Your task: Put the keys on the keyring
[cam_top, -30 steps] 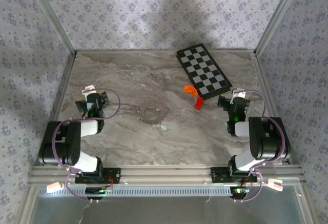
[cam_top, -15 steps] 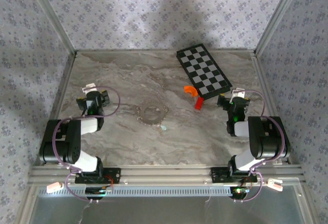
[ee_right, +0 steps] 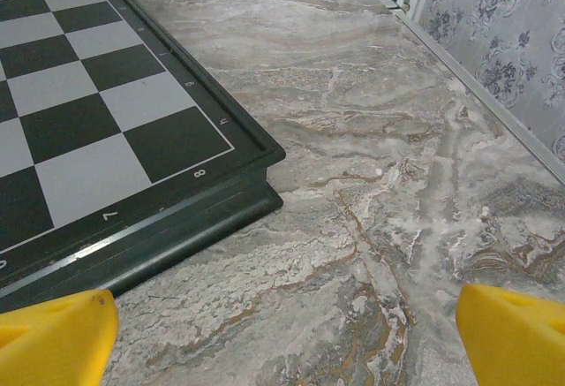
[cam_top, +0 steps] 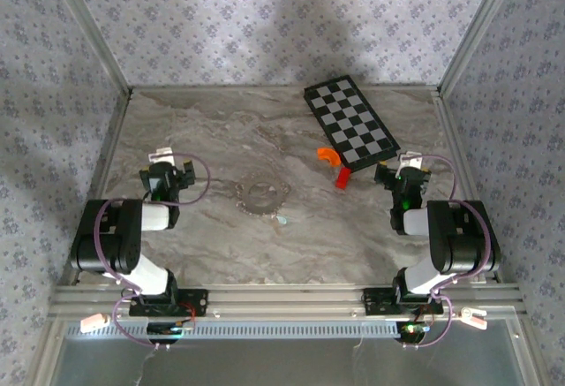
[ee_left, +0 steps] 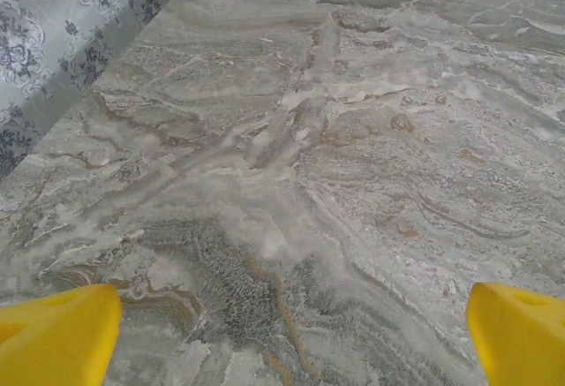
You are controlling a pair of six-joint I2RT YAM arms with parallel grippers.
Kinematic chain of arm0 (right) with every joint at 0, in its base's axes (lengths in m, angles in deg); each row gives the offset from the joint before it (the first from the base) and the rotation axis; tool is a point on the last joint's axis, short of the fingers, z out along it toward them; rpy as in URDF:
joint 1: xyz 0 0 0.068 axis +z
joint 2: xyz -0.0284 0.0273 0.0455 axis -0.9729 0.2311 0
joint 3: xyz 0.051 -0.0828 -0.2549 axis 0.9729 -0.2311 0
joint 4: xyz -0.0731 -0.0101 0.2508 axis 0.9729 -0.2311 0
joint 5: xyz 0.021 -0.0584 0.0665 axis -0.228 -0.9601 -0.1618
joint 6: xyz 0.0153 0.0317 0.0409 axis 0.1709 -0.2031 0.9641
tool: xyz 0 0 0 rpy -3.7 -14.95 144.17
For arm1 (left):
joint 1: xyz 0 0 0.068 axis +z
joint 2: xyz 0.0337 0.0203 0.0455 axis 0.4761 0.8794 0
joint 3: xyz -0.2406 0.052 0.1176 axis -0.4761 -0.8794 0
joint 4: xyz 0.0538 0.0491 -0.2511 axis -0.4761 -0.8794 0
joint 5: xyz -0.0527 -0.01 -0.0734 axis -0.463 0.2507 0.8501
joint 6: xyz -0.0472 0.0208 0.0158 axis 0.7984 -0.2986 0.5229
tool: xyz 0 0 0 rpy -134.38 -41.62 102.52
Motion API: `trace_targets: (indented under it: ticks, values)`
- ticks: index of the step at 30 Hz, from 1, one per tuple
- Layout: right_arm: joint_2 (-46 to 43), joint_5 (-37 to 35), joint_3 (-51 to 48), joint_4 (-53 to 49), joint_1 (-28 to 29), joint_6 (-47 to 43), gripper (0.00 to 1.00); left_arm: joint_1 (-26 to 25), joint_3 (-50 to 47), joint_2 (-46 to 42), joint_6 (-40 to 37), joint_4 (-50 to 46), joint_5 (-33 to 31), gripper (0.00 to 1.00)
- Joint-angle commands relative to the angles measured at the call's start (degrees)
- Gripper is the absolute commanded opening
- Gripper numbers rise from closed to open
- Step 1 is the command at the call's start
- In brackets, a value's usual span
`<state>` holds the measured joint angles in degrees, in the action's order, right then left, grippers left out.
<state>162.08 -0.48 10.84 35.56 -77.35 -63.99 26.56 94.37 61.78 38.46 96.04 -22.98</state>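
Bare marble table (ee_left: 291,139) lies open ahead of my left claw (ee_left: 291,337), while ahead of my right claw (ee_right: 287,337) the checkered board (ee_right: 97,112) blocks the left and the wall (ee_right: 494,41) hems the clear lane on the right.

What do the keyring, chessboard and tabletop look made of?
Keyring: thin, silvery, faintly glinting loop; probably metal chain, too small to confirm. Chessboard: smooth dark moulded rim, printed squares and numerals; likely plastic or lacquered wood. Tabletop: grey-brown veining, dull sheen; marble or marble-print laminate.
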Motion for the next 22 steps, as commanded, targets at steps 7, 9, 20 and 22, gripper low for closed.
trace_targets:
  ticks: [7,9,20,22]
  values:
    - [0.8,-1.9,1.8,0.2,1.0,-1.4,1.00,0.3,0.0,-0.4,-0.7,2.8,1.5,1.00]
    - [0.7,-1.8,2.0,-0.3,1.1,-1.5,1.00,0.2,-0.2,-0.2,-0.8,3.2,1.4,1.00]
    - [0.9,-1.5,2.2,-0.5,1.1,-1.5,1.00,0.3,-0.2,-0.2,-0.8,3.2,1.3,1.00]
    - [0.9,-1.6,2.2,-0.3,1.2,-1.8,1.00,0.2,-0.2,-0.2,-0.8,3.3,1.4,1.00]
